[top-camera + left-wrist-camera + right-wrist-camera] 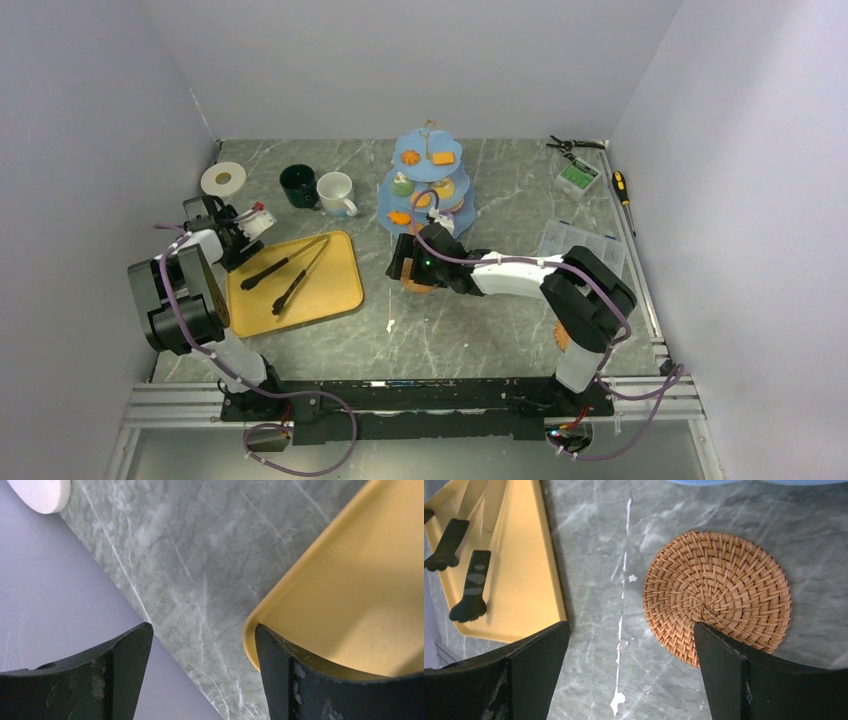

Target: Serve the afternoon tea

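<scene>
The light-blue 3-tier stand [428, 185] is standing upright, long axis vertical, at the grey marble table's [480, 320] far middle. The white mug [335, 192], handle pointing near-right, and the dark green mug [298, 185] are sitting left of it. The left pincer [202, 627] is hovering released over the flat yellow tray's [350, 580] corner, and the right pincer [631, 625] is hovering released over a round woven coaster [718, 596].

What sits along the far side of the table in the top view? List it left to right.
white roll → dark green mug → white mug → light-blue three-tier stand → small green box → screwdriver
</scene>
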Robot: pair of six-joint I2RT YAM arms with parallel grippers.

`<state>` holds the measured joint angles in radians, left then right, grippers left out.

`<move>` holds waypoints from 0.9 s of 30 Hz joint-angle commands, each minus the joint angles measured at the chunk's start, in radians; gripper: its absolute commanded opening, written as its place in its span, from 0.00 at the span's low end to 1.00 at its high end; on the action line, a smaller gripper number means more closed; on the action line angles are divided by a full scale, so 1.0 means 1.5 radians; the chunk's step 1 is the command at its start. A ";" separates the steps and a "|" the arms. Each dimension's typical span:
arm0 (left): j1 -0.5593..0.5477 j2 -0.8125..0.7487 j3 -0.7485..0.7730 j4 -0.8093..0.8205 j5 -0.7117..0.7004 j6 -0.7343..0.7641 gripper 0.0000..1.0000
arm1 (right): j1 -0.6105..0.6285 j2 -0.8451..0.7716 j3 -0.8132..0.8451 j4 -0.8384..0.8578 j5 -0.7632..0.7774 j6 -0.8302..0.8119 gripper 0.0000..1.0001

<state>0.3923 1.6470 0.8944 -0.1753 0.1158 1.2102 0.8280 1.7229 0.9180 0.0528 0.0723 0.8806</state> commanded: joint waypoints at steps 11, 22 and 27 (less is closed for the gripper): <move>-0.045 0.066 0.031 0.190 -0.057 -0.076 0.79 | -0.015 -0.245 -0.059 -0.182 0.165 -0.011 1.00; -0.074 -0.078 0.153 -0.197 0.106 -0.220 0.87 | -0.134 -0.485 -0.117 -0.631 0.343 0.257 1.00; -0.073 -0.133 0.171 -0.306 0.194 -0.252 0.89 | -0.182 -0.536 -0.132 -0.749 0.363 0.328 1.00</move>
<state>0.2798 1.5097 1.1065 -0.4244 0.2451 0.9138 0.6041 0.9688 0.7273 -0.8368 0.5228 1.2224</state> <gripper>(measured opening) 0.883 0.997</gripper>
